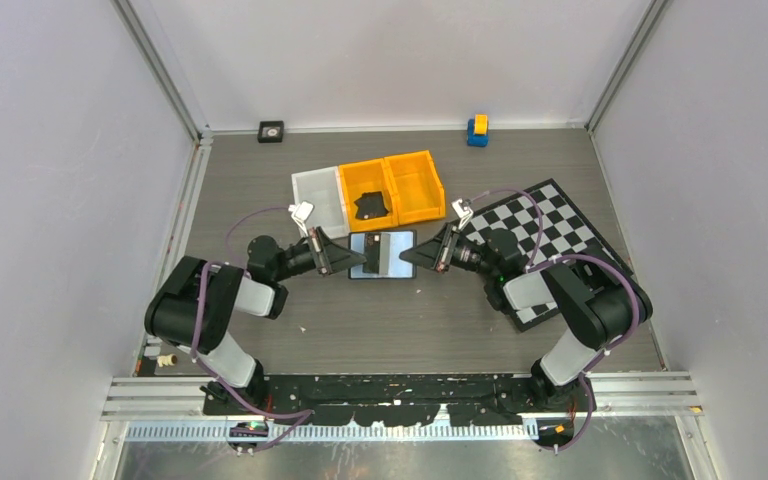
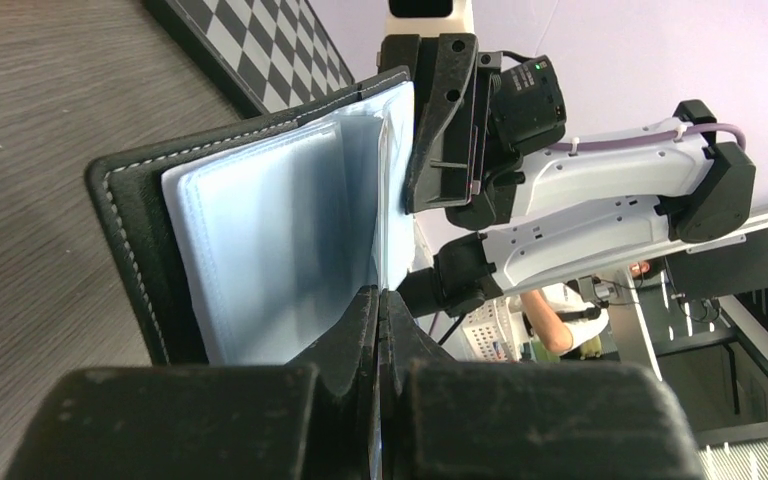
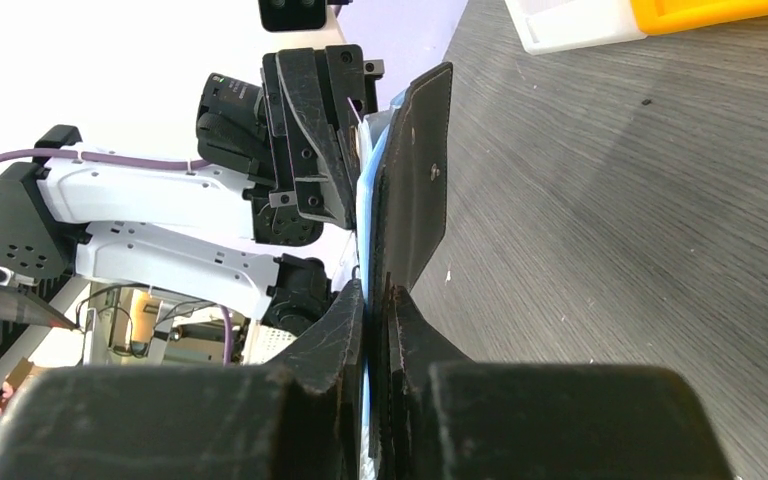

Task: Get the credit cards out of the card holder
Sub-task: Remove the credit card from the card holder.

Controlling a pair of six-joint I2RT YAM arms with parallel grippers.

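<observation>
The left arm (image 1: 215,300) and the right arm (image 1: 585,300) reach low and inward with bent elbows, facing each other. The left gripper (image 1: 352,258) and the right gripper (image 1: 412,254) each pinch tight on opposite edges of the card holder (image 1: 383,254)

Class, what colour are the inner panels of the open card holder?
Pale blue-grey; the card holder shows it best in the left wrist view.

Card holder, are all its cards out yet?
Partly. What look like dark flat cards lie in the left-hand orange plastic bin. Both the left gripper and right gripper pinch the open black folding card holder. Whether cards remain inside is unclear.
</observation>
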